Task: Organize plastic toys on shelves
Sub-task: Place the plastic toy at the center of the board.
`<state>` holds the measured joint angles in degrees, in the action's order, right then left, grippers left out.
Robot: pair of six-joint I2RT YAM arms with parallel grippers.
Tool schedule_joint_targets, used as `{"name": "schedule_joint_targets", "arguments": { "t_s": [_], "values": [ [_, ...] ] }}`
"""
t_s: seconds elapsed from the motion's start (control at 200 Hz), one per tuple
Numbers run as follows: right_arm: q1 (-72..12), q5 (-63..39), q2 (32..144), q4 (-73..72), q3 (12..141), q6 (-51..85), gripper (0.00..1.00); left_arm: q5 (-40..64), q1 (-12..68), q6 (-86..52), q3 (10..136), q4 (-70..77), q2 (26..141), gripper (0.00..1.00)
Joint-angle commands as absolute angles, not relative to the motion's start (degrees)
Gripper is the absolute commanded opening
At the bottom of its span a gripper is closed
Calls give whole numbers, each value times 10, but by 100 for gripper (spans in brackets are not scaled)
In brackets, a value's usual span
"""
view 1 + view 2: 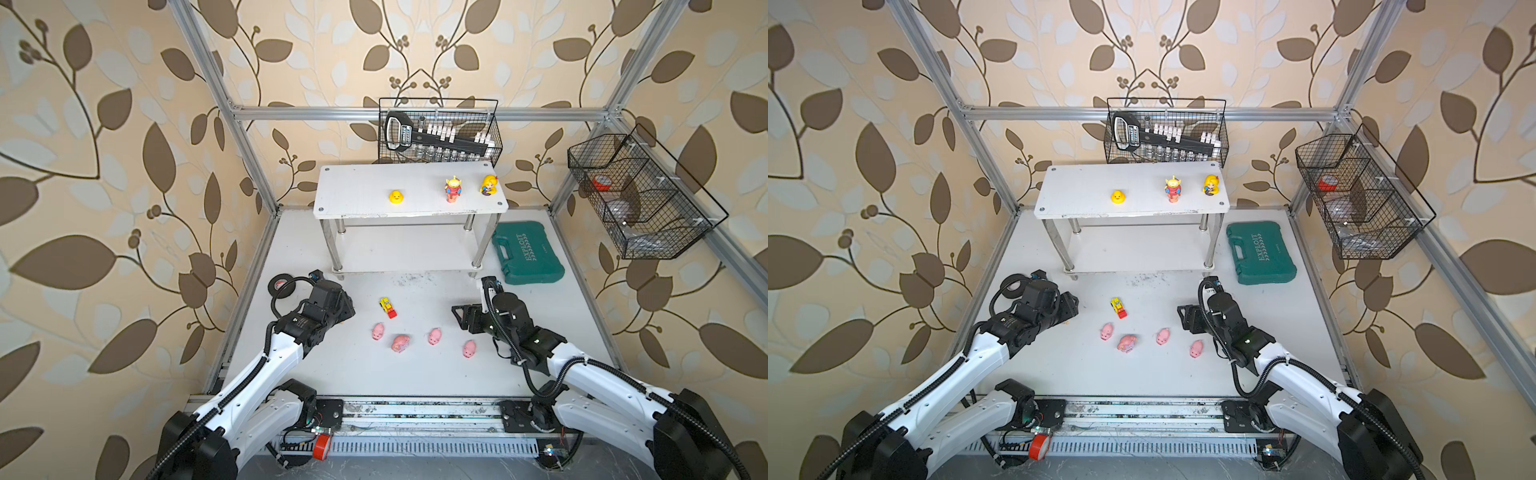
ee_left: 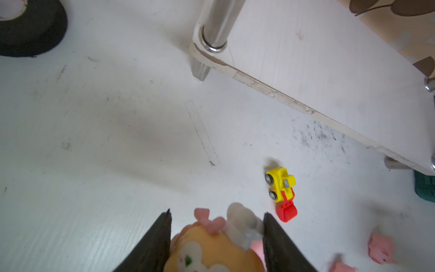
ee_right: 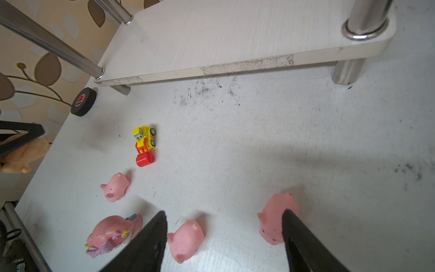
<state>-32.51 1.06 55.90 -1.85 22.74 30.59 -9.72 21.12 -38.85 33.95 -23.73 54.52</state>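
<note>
closest to the lens, at six o'clock, a red roll (image 1: 322, 446) sits on the front rail (image 1: 415, 409) between the bases of two white arms. across the white table (image 1: 340, 374), left to right: a black tape roll (image 1: 279, 286) lies flat at nine o'clock. just beside it, the left gripper (image 2: 217, 213) is clamped about half open on the orange animal (image 2: 211, 249) — the toy's pink bow pokes out past the black fingers (image 2: 150, 242).

near the centre lies the yellow-red vehicle (image 1: 387, 307), its red scoop aimed at five o'clock. toward six o'clock of it a loose row of pink toys rests on the table: the first piglet (image 1: 378, 331), a larger pink piglet (image 1: 401, 343) wearing a small bow, the third piglet (image 1: 434, 336) and the fourth piglet (image 1: 468, 348).

at twelve o'clock the white shelves (image 1: 353, 187) carry three toys on the top board: the yellow duck (image 1: 396, 197) near its middle, then the alien (image 1: 452, 189) and the yellow doll (image 1: 488, 185), both upright toward the right end.

at three o'clock the right gripper (image 3: 225, 213) hangs with jaws spread wide and nothing in them — in the right wrist view the third and fourth piglets show past its fingers, both on the table. a green tool case (image 1: 528, 259) lies at two o'clock beside the shelves, with one wire basket (image 1: 436, 99) on the frame at twelve and a second basket (image 1: 681, 232) at two.
</note>
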Motion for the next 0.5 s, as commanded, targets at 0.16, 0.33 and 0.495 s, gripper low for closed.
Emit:
{"name": "schedule_joint_targets", "arguments": {
  "t_s": [0.16, 0.33, 0.495],
  "values": [
    [-326, 19, 562, -10, 238, 292, 76, -194, 259, -414, 411, -248, 710, 18],
    [-327, 25, 563, -4, 240, 283, 76, -191, 267, -416, 446, -266, 777, 22],
    [-325, 31, 559, -5, 237, 282, 77, -194, 279, -417, 466, -286, 847, 23]
  ]
}}
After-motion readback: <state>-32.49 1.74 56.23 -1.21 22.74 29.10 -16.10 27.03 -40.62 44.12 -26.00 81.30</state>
